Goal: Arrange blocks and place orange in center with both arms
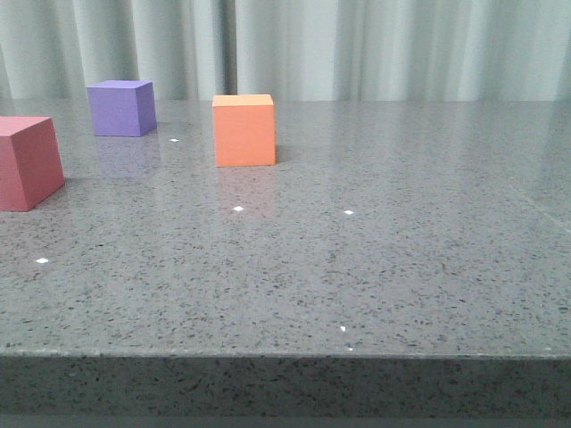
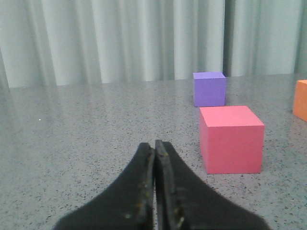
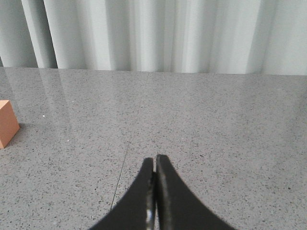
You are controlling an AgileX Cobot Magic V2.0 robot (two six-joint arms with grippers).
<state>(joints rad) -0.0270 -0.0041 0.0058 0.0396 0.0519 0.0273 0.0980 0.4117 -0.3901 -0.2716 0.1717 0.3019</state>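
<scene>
Front view. Item one: orange cube, upright on the grey speckled worktop, your landmark for the rest. Item two: purple cube, beyond the orange cube and to its left, well apart. Item three: pinkish-red cube, nearer the camera than the orange cube and further left, cut by the frame edge. No arm shows here. All the worktop right of the orange cube carries no block.

Left wrist view. Left tool: fingers pressed together, holding nothing. Pinkish-red cube lies ahead of it and off to one side, near; purple cube stands behind that; the orange cube shows only as a sliver at the frame edge, the farthest of the three from this tool.

Right wrist view. Right tool: fingers together, empty. The orange cube is the only block in sight, a corner at the frame edge, well apart and off to the side.

Note for you: the orange cube lies between the two tools' fields; judged from this, the right arm has the unobstructed line to it, while the left sits nearest the pinkish-red cube.
</scene>
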